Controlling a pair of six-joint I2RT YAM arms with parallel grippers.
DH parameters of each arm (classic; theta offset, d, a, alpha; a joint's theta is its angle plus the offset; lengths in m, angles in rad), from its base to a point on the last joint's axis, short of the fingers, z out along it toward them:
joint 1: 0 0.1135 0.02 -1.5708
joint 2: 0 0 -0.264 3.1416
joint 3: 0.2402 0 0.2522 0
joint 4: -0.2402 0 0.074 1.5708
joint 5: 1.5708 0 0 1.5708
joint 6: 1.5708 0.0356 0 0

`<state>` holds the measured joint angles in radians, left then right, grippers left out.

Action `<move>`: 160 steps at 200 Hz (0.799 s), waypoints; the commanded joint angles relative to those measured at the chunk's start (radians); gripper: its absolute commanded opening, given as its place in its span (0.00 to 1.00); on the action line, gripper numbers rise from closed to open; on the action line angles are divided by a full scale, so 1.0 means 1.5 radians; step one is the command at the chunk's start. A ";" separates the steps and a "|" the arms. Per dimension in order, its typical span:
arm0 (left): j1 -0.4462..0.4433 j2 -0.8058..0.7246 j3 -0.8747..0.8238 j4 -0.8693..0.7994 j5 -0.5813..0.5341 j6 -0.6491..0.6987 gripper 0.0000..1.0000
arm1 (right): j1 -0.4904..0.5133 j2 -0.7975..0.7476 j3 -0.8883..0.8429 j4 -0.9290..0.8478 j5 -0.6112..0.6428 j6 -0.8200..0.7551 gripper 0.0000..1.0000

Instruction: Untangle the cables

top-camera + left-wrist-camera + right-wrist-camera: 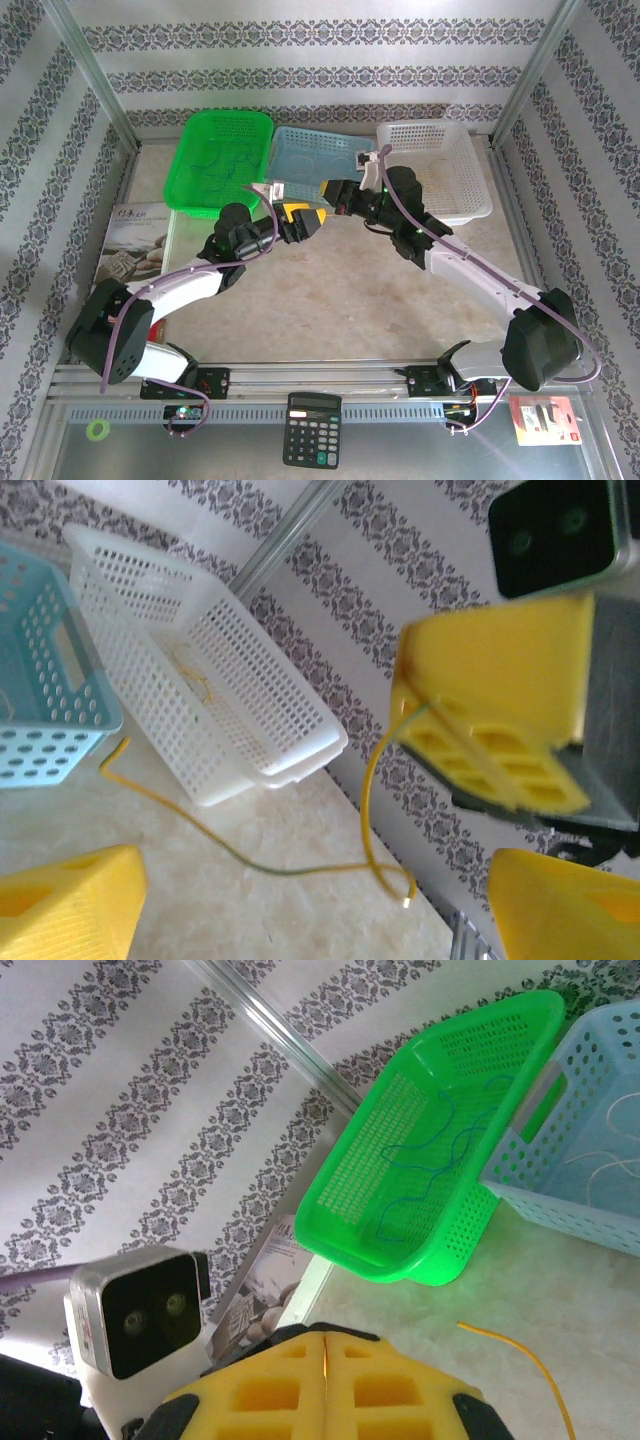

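Note:
A thin yellow wire (250, 865) hangs above the tabletop, greenish at its middle, and loops up at one end into my right gripper (490, 735), whose yellow pads are shut on it. In the right wrist view that gripper (328, 1370) is pressed closed with a thin orange line in the seam, and a free wire end (530, 1360) lies to the right. My left gripper (310, 910) is open, its fingers (60, 905) wide apart either side of the loop, not touching it. Both grippers (300, 217) meet mid-table. A blue wire (430, 1160) lies in the green basket.
Three baskets line the back: green basket (222, 160), blue basket (305, 160) holding a whitish wire (600, 1165), white basket (440, 165) with faint yellow-orange strands (190, 675). A book (135, 240) lies at the left. A calculator (312, 428) sits at the front rail.

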<state>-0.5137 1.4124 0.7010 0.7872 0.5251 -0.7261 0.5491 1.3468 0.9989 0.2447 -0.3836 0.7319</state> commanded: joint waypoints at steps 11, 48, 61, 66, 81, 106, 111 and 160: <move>-0.009 0.029 0.037 0.076 -0.016 -0.013 0.75 | 0.018 -0.015 0.000 0.025 -0.006 0.008 0.00; -0.010 0.084 0.041 0.131 -0.011 -0.041 0.54 | 0.023 -0.020 0.021 0.027 -0.019 0.016 0.00; -0.012 0.104 0.041 0.148 -0.006 -0.050 0.46 | 0.022 -0.022 0.030 0.026 -0.020 0.018 0.00; -0.013 0.110 0.041 0.154 -0.005 -0.053 0.42 | 0.023 -0.025 0.033 0.026 -0.018 0.017 0.00; -0.015 0.127 0.041 0.168 -0.003 -0.061 0.35 | 0.020 -0.031 0.040 0.027 -0.017 0.019 0.00; -0.019 0.154 0.035 0.190 0.001 -0.074 0.32 | 0.013 -0.040 0.050 0.026 -0.013 0.019 0.00; -0.020 0.159 0.032 0.195 0.001 -0.077 0.32 | 0.010 -0.041 0.052 0.027 -0.015 0.020 0.00; -0.020 0.184 0.015 0.239 0.002 -0.102 0.22 | -0.021 -0.049 0.049 0.030 -0.019 0.030 0.00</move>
<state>-0.5308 1.6791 0.7387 1.0363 0.5163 -0.8501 0.5419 1.2980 1.0519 0.2638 -0.3985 0.7612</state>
